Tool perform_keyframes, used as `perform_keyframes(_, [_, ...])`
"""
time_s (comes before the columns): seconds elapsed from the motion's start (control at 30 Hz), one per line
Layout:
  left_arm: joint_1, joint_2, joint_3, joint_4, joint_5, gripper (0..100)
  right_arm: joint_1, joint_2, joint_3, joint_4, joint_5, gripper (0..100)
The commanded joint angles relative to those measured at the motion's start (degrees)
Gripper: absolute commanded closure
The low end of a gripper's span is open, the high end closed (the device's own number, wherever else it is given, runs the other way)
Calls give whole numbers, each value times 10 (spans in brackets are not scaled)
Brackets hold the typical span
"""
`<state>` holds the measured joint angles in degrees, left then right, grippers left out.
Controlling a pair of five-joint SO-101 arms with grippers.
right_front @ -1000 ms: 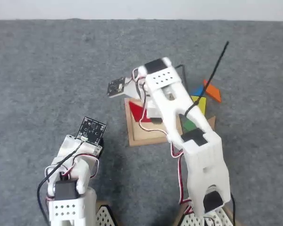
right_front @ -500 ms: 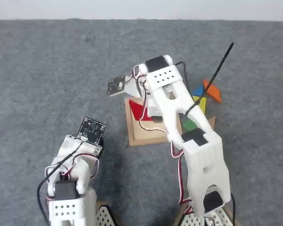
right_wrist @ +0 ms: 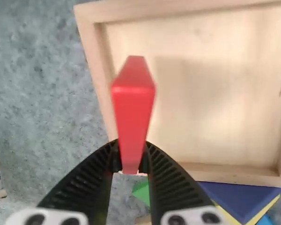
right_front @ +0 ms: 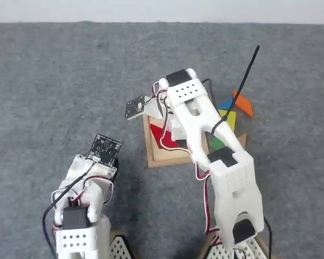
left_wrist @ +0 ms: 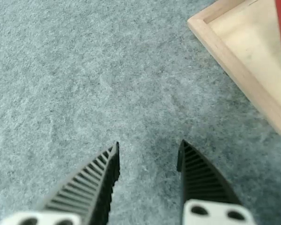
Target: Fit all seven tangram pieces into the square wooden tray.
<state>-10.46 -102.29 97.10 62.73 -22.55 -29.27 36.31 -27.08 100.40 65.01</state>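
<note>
Left arm's jaws hang released above the grey felt worktop (right_front: 54, 81). Right arm's jaws grasp a red triangular wooden piece (right_wrist: 132, 105) (edge-up) over the square wooden tray (right_front: 167, 155); loose coloured pieces (right_front: 228, 120) lie at its 2 o'clock.

White arms (right_front: 229, 183), black ribbed claws (left_wrist: 149, 145), red cables (right_front: 206, 202)

The high camera looks steeply down from behind the arms' bases over the whole tabletop (right_front: 54, 81). The left wrist camera sits close above it, facing past the left gripper (left_wrist: 147, 151) toward a corner of the tray (left_wrist: 234, 70). The right wrist camera looks closely past the right gripper (right_wrist: 131, 150) into the tray. All three share the tray and the red piece (right_wrist: 132, 103).
</note>
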Motion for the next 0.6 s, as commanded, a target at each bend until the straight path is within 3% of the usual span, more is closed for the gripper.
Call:
perform_keyframes(0.0, [3, -7, -6, 4, 4, 808, 0, -17, -4, 29, 5, 965])
perform_keyframes(0.3, [3, -7, -6, 4, 4, 808, -2, -19, -6, 20, 4, 711])
perform_keyframes(0.43, [3, -7, -6, 4, 4, 808, 0, -15, -49, 1, -66, 640])
perform_keyframes(0.57, [3, -7, -6, 4, 4, 808, 13, -28, -93, 29, -145, 637])
